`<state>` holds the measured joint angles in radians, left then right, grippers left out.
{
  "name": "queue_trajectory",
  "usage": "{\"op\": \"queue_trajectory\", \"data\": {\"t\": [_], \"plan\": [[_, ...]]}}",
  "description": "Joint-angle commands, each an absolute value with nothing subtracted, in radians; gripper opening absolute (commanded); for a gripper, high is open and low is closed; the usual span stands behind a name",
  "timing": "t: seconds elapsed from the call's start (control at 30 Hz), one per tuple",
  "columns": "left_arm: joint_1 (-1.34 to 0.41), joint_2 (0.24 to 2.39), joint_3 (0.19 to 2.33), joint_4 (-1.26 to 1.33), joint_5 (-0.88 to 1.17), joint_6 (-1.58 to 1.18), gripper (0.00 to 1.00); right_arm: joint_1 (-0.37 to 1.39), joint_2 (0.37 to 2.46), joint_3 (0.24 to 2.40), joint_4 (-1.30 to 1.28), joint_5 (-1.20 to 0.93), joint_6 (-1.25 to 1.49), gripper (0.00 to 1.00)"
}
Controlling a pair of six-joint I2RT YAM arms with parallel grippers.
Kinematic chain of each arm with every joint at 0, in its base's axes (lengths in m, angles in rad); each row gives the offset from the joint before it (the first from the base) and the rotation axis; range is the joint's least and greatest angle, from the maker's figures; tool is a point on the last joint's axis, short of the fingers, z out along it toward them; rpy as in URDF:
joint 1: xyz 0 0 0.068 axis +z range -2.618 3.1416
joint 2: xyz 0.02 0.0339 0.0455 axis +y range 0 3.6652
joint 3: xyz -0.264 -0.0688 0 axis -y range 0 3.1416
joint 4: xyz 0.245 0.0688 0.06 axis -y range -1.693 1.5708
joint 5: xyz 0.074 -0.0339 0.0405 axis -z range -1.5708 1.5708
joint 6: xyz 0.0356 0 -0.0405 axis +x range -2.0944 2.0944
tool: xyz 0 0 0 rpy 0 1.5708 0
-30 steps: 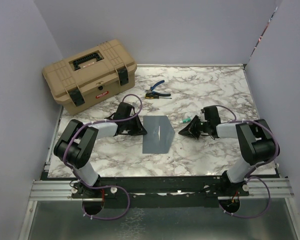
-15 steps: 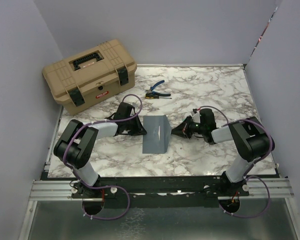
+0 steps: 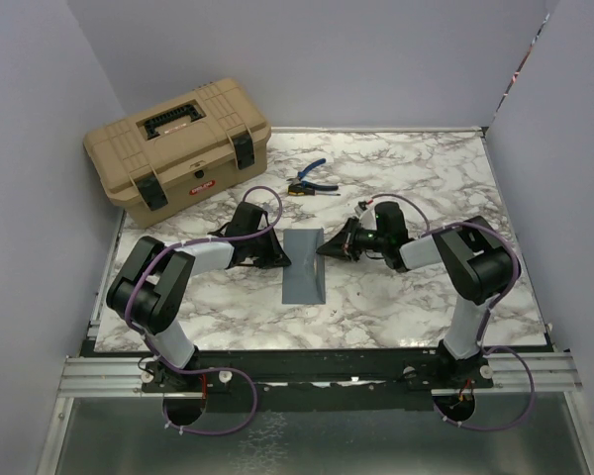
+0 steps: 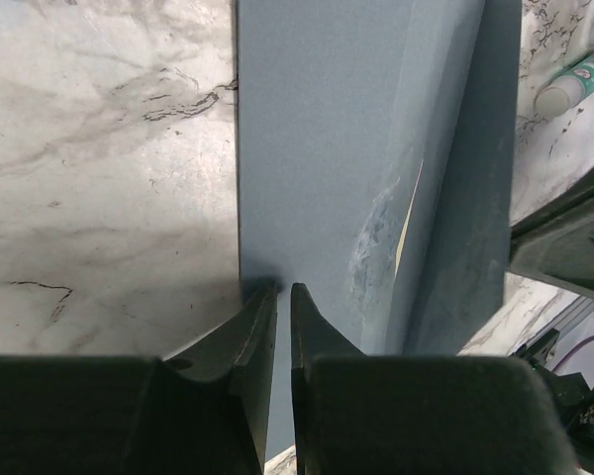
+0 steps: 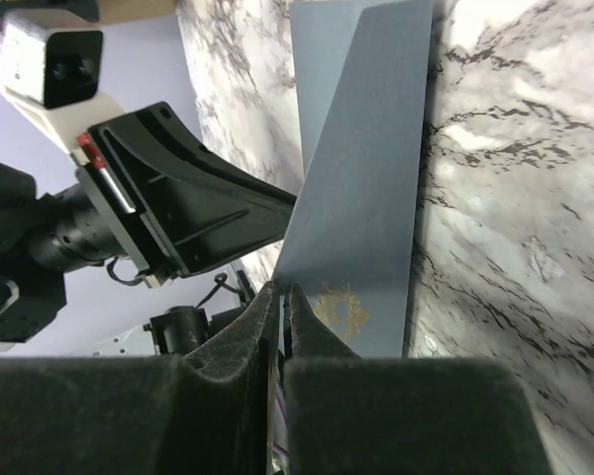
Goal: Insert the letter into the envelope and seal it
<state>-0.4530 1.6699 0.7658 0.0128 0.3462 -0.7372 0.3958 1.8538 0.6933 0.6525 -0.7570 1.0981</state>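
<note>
Right gripper [image 5: 282, 289], pinched shut on the flap [image 5: 361, 178] tip, holds it raised. Opposite, the nearly closed left gripper [image 4: 283, 292] pins the envelope [image 4: 317, 148] to the desk [image 4: 99, 148], a sliver of letter [image 4: 408, 213] showing inside. The fold likely goes best carried low, then pressed at the seal.

The envelope [image 3: 302, 272] lies on the desk [image 3: 416, 168], midway between the two arms. The left claw [image 3: 283, 261] rests on its left edge, and the right claw [image 3: 323, 248] is at its raised right side. A small tube [image 4: 572, 85] lies just right of the envelope. Pliers [image 3: 307, 178] lie behind it, and a toolbox [image 3: 178, 148] stands at the back left corner.
</note>
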Motion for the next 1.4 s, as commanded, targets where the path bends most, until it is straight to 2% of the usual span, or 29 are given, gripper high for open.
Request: {"op": "queue_trajectory", "data": {"t": [0.0, 0.97, 1.13, 1.37], "plan": [[-0.459, 1.715, 0.743, -0.119, 0.262, -0.689, 0.13, 0.434, 1.909, 0.729, 0.611, -0.748, 1.060, 0.07], [-0.459, 1.724, 0.744, -0.110, 0.296, -0.668, 0.13, 0.497, 2.022, 0.786, 0.590, -0.654, 1.080, 0.03], [-0.457, 1.710, 0.816, -0.124, 0.380, -0.667, 0.13, 0.503, 2.023, 0.799, 0.499, -0.607, 1.069, 0.01], [-0.457, 1.688, 0.959, -0.128, 0.492, -0.614, 0.19, 0.504, 2.002, 0.842, 0.248, -0.499, 0.996, 0.00]]}}
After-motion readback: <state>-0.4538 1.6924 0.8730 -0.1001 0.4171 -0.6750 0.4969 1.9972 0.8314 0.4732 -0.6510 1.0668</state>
